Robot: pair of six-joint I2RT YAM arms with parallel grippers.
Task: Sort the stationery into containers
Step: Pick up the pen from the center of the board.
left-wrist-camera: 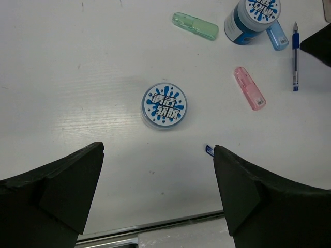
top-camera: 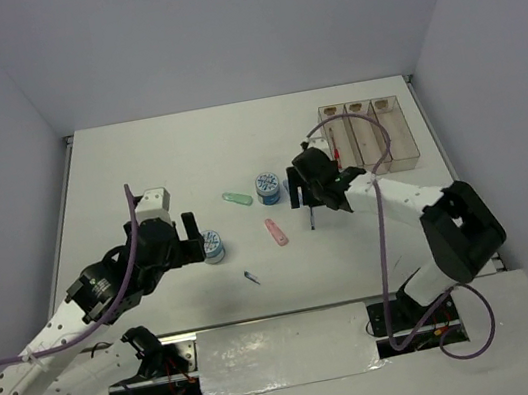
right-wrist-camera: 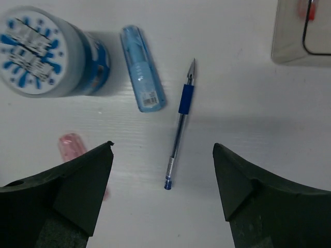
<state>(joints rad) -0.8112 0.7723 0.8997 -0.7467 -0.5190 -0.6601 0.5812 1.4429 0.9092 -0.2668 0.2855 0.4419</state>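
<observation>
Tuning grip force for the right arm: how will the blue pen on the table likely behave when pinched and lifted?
The blue pen lies flat and looks thin and round, so a sideways nudge may roll it. It seems stiff and light. Its clear barrel looks smooth and could slip; the blue grip sleeve probably holds better.

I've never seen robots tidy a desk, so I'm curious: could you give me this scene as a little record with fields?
Left fingers: open, empty
Right fingers: open, empty
Tray: clear plastic three-compartment tray, far right; red item showing inside
Gel jars: round blue-white patterned jar of cleaning gel below left fingers; second jar mid-table
Pen: thin blue pen, flat on table beneath right fingers
Highlighters: flat green oblong highlighter, blue highlighter, pink highlighter, all loose on table
</observation>
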